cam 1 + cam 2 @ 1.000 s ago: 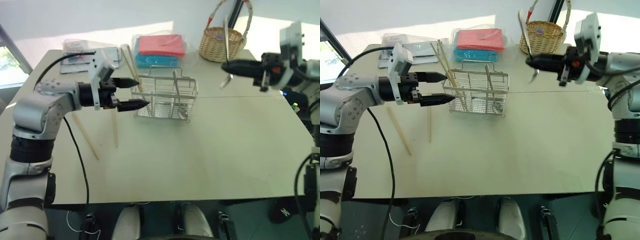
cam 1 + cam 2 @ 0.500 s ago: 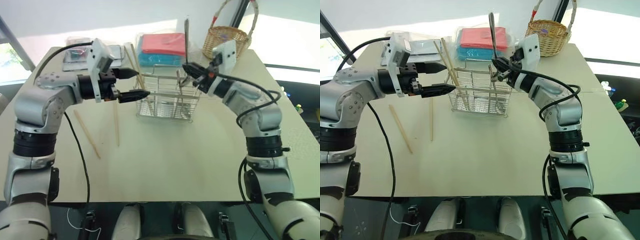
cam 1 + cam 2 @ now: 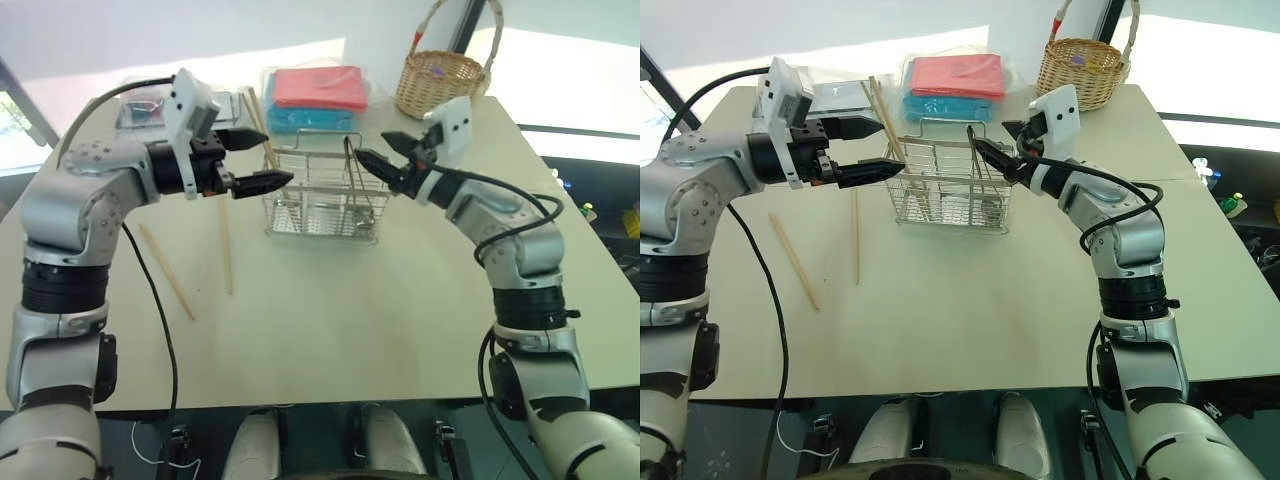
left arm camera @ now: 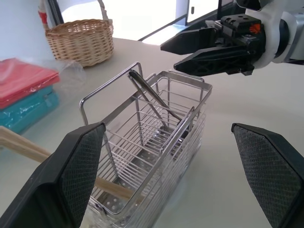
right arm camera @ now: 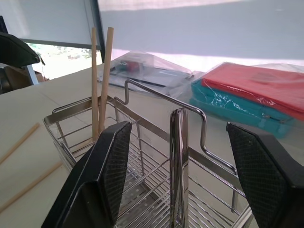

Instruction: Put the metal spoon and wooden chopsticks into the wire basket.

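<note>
Silver wire basket (image 3: pixel 322 196) sits toward the far middle of the pale bench (image 3: pixel 400 310), long side running left-right, thin loop handle arching over the top. Metal spoon (image 4: pixel 153 100) already inside, in the compartment at the basket's right end: handle up and leaning against the wire, long axis steeply tilted, bowl end down in the basket. A second slim metal piece leans beside it; cannot tell what it is. Two wooden chopsticks (image 5: pixel 100 80) stand in the left end compartment, close together, near upright with tops tipped away toward the far left, sticking well above the rim. Two more chopsticks (image 3: pixel 227 245) lie flat on the bench left of the basket, apart from it: one with its long axis pointing roughly near-far, the other (image 3: pixel 167 270) further left and set diagonally, near end angled toward the basket side. Right claw (image 3: pixel 385 152) hangs just above the basket's right end, pointing left and level, fingers spread, released, nothing between them; spoon handle stands in the gap ahead of the fingers without touching. Left claw (image 3: pixel 256 159) is level at the basket's left end, pointing right, fingers wide apart and empty, close to the upright chopsticks. Behind the basket: a red and a teal packet (image 3: pixel 318 98) stacked in clear wrap, a round wicker basket (image 3: pixel 440 85) to the far right, clear plastic bag (image 3: pixel 150 100) far left.
</note>
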You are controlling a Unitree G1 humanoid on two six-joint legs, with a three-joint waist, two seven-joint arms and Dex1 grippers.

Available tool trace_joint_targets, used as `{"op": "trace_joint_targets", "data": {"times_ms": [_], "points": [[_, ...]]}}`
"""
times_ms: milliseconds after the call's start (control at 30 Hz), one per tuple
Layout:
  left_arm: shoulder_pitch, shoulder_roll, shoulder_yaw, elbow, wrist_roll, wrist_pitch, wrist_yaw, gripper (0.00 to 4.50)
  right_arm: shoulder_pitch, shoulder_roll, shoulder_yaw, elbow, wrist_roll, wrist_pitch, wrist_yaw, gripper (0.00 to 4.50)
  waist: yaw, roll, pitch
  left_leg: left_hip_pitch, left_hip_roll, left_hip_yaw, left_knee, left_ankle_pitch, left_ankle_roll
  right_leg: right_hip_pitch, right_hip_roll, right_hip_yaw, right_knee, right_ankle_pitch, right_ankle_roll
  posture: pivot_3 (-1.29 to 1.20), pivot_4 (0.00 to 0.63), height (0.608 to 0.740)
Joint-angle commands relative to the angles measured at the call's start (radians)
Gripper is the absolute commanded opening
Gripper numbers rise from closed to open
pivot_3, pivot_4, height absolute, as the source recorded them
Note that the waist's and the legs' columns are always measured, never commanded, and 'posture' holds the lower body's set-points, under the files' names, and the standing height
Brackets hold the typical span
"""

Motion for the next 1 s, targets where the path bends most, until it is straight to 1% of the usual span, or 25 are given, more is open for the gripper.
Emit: {"op": "trace_joint_targets", "data": {"times_ms": [33, 167, 267, 367, 433, 500, 567, 633, 667, 767, 1000], "points": [[-0.021, 0.011, 0.091, -0.022, -0.013, 0.002, 0.061, 4.5, -0.079, -0.038, -0.082, -0.084, 0.07, -0.005, 0.039, 3.43, 0.0, 0.0, 0.0, 0.0, 0.0, 0.0, 0.0, 0.0, 0.0, 0.0, 0.0, 0.0, 0.0, 0.0, 0.0, 0.0, 0.15, 0.703], [-0.034, -0.008, 0.25, -0.034, -0.046, 0.087, 0.265, 4.5, -0.114, -0.136, -0.164, -0.236, 0.282, 0.082, 0.194, 3.43, 0.0, 0.0, 0.0, 0.0, 0.0, -0.001, -0.001, 0.0, 0.0, 0.0, 0.0, 0.0, 0.0, 0.0, 0.0, 0.0, 0.15, 0.703], [-0.05, -0.026, 0.343, -0.026, -0.052, 0.18, 0.432, 4.5, -0.081, -0.214, -0.174, -0.333, 0.381, 0.136, 0.285, 3.43, 0.002, -0.002, -0.001, 0.0, 0.0, -0.001, -0.002, 0.0, 0.0, 0.0, 0.0, -0.001, -0.001, 0.0, 0.0, 0.0, 0.15, 0.703], [-0.106, -0.069, 0.432, 0.024, 0.021, 0.32, 0.707, 4.5, -0.007, -0.298, -0.159, -0.42, 0.442, 0.176, 0.367, 3.43, 0.005, -0.007, -0.001, 0.003, 0.0, -0.002, -0.001, 0.0, 0.0, 0.004, 0.0, -0.001, -0.001, 0.0, 0.0, 0.0, 0.15, 0.703], [-0.163, -0.12, 0.519, 0.109, 0.121, 0.436, 0.948, 4.5, 0.045, -0.329, -0.138, -0.458, 0.447, 0.183, 0.391, 3.43, 0.004, -0.009, -0.001, 0.006, 0.0, -0.002, -0.001, 0.0, 0.0, 0.007, -0.001, -0.002, -0.002, 0.0, 0.001, 0.0, 0.15, 0.703], [-0.167, -0.149, 0.562, 0.166, 0.212, 0.524, 1.098, 4.5, 0.09, -0.341, -0.116, -0.476, 0.438, 0.176, 0.405, 3.43, 0.002, -0.01, -0.001, 0.01, 0.0, -0.002, -0.002, 0.0, 0.0, 0.01, -0.001, -0.002, -0.005, -0.001, 0.001, 0.0, 0.15, 0.703], [-0.153, -0.169, 0.579, 0.217, 0.27, 0.57, 1.172, 4.5, 0.126, -0.351, -0.086, -0.483, 0.412, 0.159, 0.424, 3.43, 0.0, -0.011, -0.001, 0.014, 0.0, -0.001, -0.004, 0.0, 0.0, 0.012, -0.002, -0.001, -0.005, -0.001, 0.002, 0.0, 0.15, 0.703], [-0.16, -0.196, 0.618, 0.272, 0.306, 0.601, 1.228, 4.5, 0.15, -0.365, -0.057, -0.489, 0.384, 0.14, 0.444, 3.43, 0.001, -0.013, 0.001, 0.013, 0.0, -0.001, -0.005, 0.0, 0.0, 0.01, -0.001, -0.001, -0.004, -0.001, 0.001, 0.0, 0.15, 0.703], [-0.163, -0.206, 0.62, 0.304, 0.315, 0.617, 1.233, 4.5, 0.162, -0.373, -0.047, -0.492, 0.374, 0.129, 0.459, 3.43, 0.002, -0.015, 0.001, 0.013, 0.0, -0.001, -0.005, 0.0, 0.0, 0.01, -0.001, -0.001, 0.0, -0.001, 0.001, 0.0, 0.15, 0.703], [-0.168, -0.232, 0.615, 0.386, 0.329, 0.655, 1.226, 4.5, 0.186, -0.389, -0.038, -0.498, 0.367, 0.109, 0.494, 3.43, 0.008, -0.017, 0.001, 0.011, 0.0, -0.001, -0.004, 0.0, -0.001, 0.008, -0.001, -0.001, 0.0, -0.001, 0.001, 0.0, 0.15, 0.703], [-0.188, -0.23, 0.564, 0.619, 0.368, 0.602, 1.209, 4.5, 0.223, -0.39, -0.06, -0.517, 0.384, 0.107, 0.478, 3.43, 0.025, -0.018, 0.0, 0.011, 0.0, 0.0, -0.004, 0.0, -0.001, 0.008, -0.002, -0.001, -0.002, -0.001, 0.001, 0.0, 0.15, 0.703]]}}
